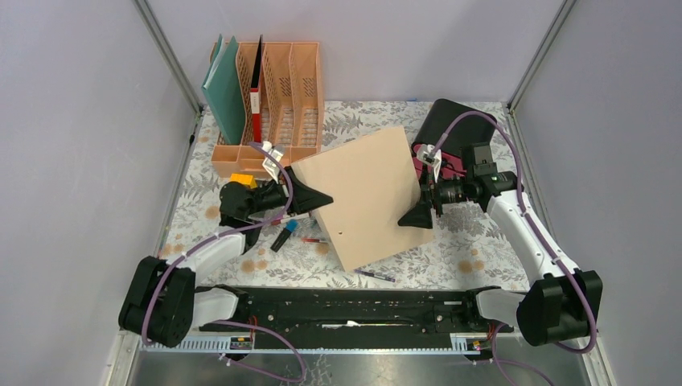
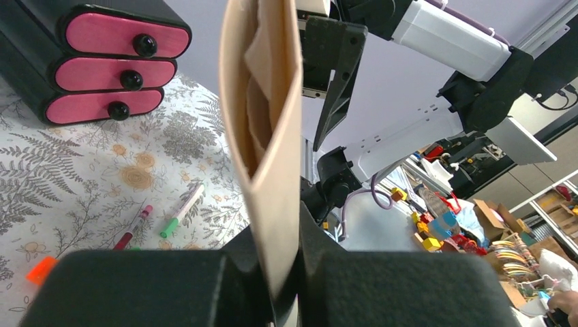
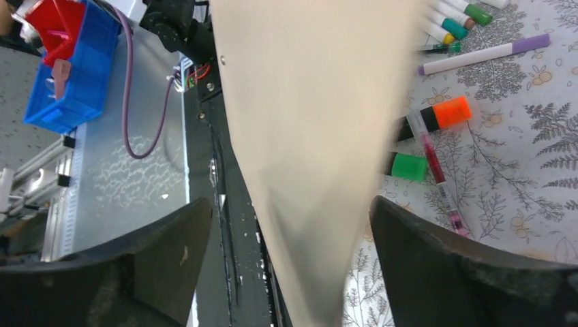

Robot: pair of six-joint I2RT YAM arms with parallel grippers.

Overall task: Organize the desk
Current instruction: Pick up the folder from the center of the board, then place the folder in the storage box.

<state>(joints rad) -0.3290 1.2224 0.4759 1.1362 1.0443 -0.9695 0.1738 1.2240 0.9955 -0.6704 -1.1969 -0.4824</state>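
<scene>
The left gripper (image 1: 328, 199) clamps the tan folder (image 1: 370, 193) over the middle of the desk (image 1: 474, 241); the right gripper (image 1: 418, 217) stands wide, probably for a handover.

**Table** (image 1: 482, 241): one item, large, flat, rectangular. The top is covered edge to edge in white cloth printed with grey fern leaves and tan-orange flowers, and the cloth lies smooth. It sits level, closed in by grey walls on its left, far and right sides.

Landmark: peach file rack (image 1: 277, 104), standing on the far-left corner.
- Nearer than the rack: loose pens and markers (image 1: 283, 239) scattered on the cloth.
- Right of the rack, far-right corner: black drawer box (image 1: 442, 117) with pink fronts.
</scene>
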